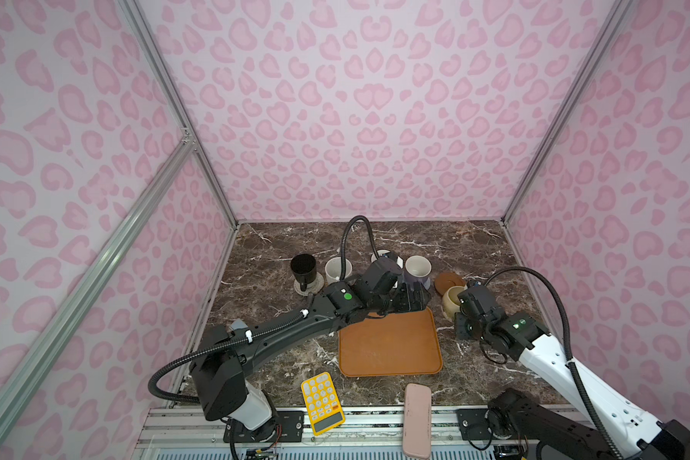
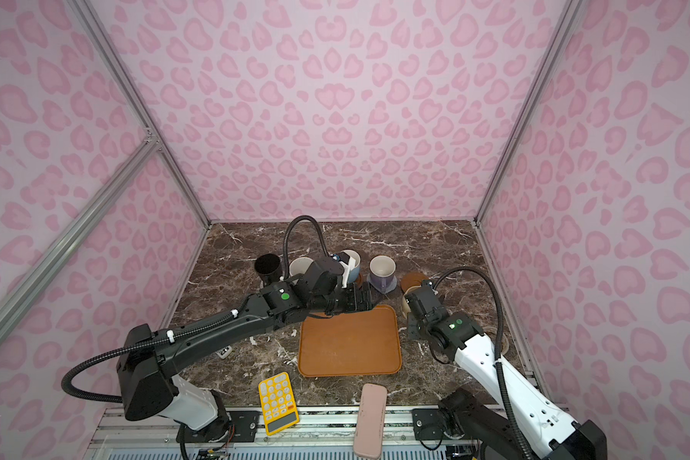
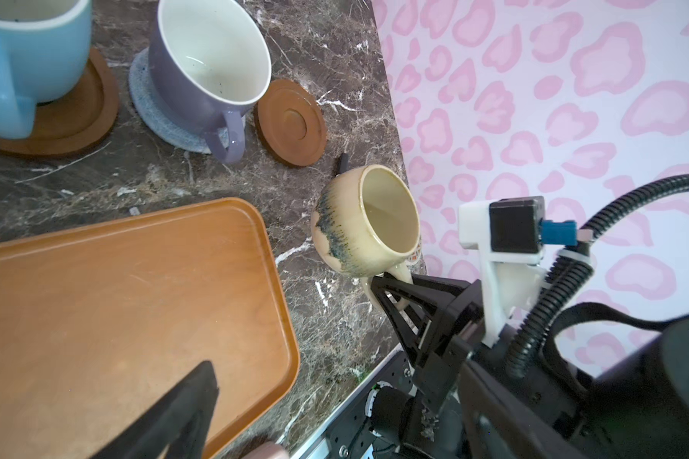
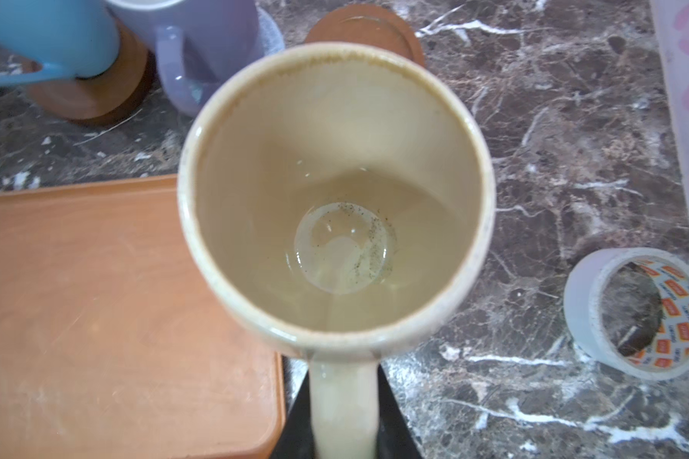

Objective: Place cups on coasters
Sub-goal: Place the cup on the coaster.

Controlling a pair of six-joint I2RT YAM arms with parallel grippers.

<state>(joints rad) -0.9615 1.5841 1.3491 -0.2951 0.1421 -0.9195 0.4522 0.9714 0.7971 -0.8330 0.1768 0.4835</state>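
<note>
The beige mug (image 3: 368,222) is held by its handle in the right gripper (image 3: 390,286), whose jaws are clenched on it. The mug sits just past the far right corner of the tray (image 1: 391,346) and near the free wooden coaster (image 3: 291,121), not on it. It leans in the left wrist view, and it is unclear whether its base touches the table (image 1: 475,247). The right wrist view looks straight down into the mug (image 4: 335,198), which is empty.

Beside the free coaster, the lavender mug (image 3: 207,67) stands on the grey-blue coaster (image 3: 156,115). Next to it, the blue mug (image 3: 28,59) stands on the other wooden coaster (image 3: 76,131). Further left in a top view are the white mug (image 1: 337,270), its coaster hidden, and the black mug (image 1: 303,267) on a pale coaster (image 1: 309,287).

The left gripper (image 1: 415,296) hangs over the tray's far edge, jaws spread wide and empty.

A tape roll (image 4: 633,314) lies by the right wall. A yellow calculator (image 1: 322,402) and a pink case (image 1: 417,420) lie at the near edge.
</note>
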